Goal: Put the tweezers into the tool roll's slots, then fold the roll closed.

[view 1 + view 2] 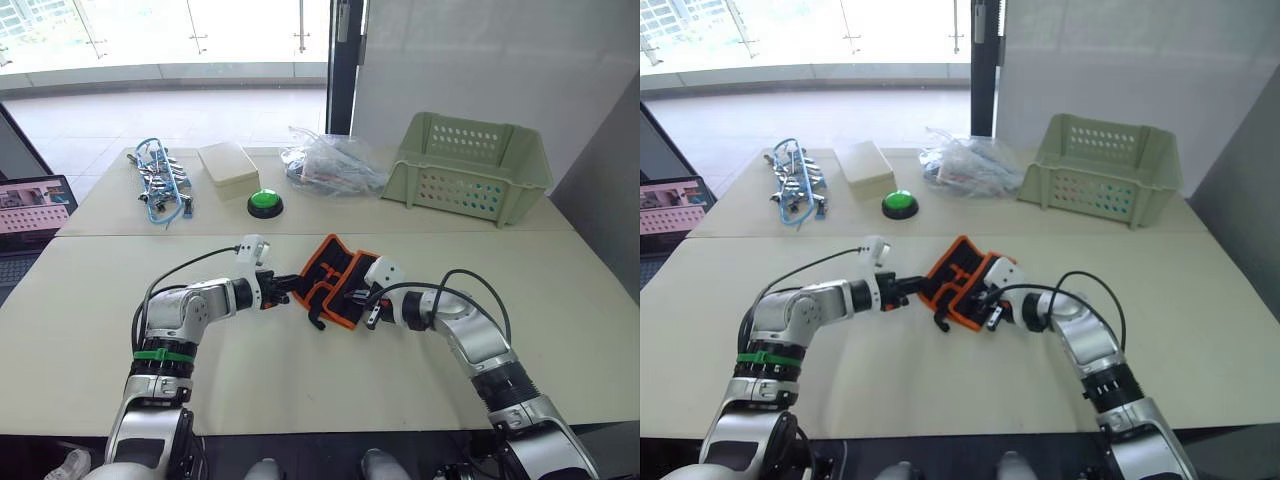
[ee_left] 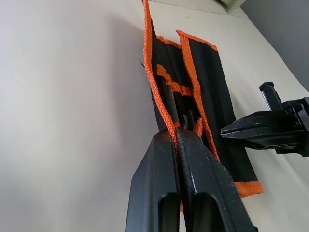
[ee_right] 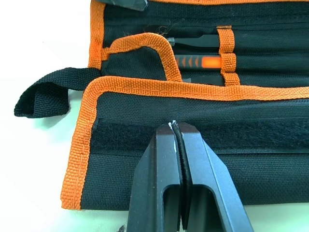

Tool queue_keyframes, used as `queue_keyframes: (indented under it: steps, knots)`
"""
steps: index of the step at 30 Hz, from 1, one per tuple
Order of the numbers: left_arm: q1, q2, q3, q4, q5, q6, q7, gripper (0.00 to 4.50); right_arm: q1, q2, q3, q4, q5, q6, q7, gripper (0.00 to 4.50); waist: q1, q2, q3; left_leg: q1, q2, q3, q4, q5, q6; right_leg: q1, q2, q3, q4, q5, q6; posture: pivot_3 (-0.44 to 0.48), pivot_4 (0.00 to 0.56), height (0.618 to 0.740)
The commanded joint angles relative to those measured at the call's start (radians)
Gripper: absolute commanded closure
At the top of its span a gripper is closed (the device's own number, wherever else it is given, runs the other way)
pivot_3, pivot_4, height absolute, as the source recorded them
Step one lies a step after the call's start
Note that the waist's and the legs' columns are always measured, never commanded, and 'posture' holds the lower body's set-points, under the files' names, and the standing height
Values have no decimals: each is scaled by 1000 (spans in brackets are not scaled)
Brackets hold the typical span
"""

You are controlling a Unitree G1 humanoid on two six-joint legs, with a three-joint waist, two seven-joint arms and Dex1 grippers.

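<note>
Left eye view: tool roll point(image 1: 331, 279) sat mid-frame on the pale table point(image 1: 300, 380), partly folded, panels raised in a ridge, orange edging showing. Left gripper point(image 1: 287, 289) was at the roll's left edge, right gripper point(image 1: 361, 300) at its right panel. Upper part of the frame: blue-and-silver clips point(image 1: 160, 185) at left, beige box point(image 1: 228, 168), green button point(image 1: 265, 203), clear plastic bag point(image 1: 330, 163), pale green basket point(image 1: 470, 166) at right; laptop point(image 1: 30, 212) at the left edge. Right eye view: same layout, roll centre frame between both grippers, a short black strap point(image 1: 940, 322) hanging off its lower corner. Left wrist view: left jaws together, clamped on the roll's orange-edged border, which ran up from the fingertips point(image 2: 170, 140) toward the top of the frame; the roll's edge stood lifted off the table; right gripper point(image 2: 263, 131) visible at right, on the far panel. Right wrist view: right jaws together, pinching the black fabric of the lower panel, at a velcro strip point(image 3: 193, 136); above it, tweezers point(image 3: 195, 42) lay tucked under an orange loop in the open inner section, next to an orange-handled tool point(image 3: 198, 61); strap at left of the frame.
</note>
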Motion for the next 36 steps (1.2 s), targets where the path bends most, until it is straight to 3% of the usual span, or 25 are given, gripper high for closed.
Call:
queue_keyframes:
  steps: [1,10,24,36]
  knots:
    - [-42,-5,14,-37,-19,-12,-19,4448,26,-9,30,24,-37,39,-9,4500,0,0,0,0,0,0,0,0,0,0,0,0,0,0,0,0,150,740]
    - [-44,5,-143,-145,-15,47,-149,4448,35,-8,34,11,-35,51,-18,4500,1,0,0,0,0,0,0,0,0,0,0,0,0,0,0,0,150,740]
    - [-57,-72,-308,-42,111,-6,-140,4448,46,-26,14,-30,-24,80,-33,4500,3,0,0,0,0,0,0,0,0,1,0,0,-1,0,0,0,150,740]
    - [-19,-93,-383,23,199,-64,-183,4448,-69,-131,-231,-139,227,297,55,4500,14,1,0,-3,-1,0,0,0,0,1,-1,0,-5,0,0,0,150,740]
